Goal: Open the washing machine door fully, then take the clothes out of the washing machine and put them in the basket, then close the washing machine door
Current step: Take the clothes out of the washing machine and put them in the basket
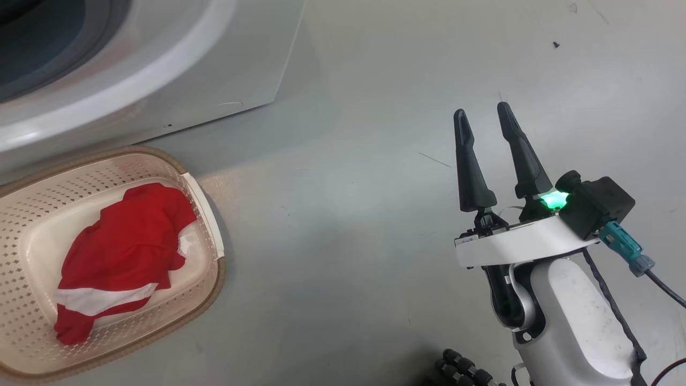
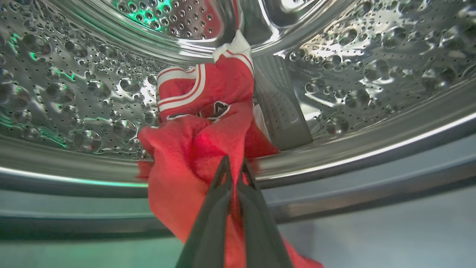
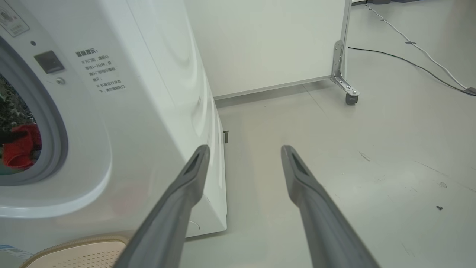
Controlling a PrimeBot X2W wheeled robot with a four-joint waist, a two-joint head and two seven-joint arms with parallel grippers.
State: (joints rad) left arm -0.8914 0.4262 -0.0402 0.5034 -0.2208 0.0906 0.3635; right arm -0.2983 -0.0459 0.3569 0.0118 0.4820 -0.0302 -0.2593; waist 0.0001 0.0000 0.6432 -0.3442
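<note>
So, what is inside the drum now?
A red jersey with white trim lies in the steel drum, pinched by the left tool. Whatever lies under the jersey is covered.

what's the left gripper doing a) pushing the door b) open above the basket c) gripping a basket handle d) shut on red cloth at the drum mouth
d: the left gripper has its jaws pinched on the red garment, which drapes over the lip of the steel drum.
</note>
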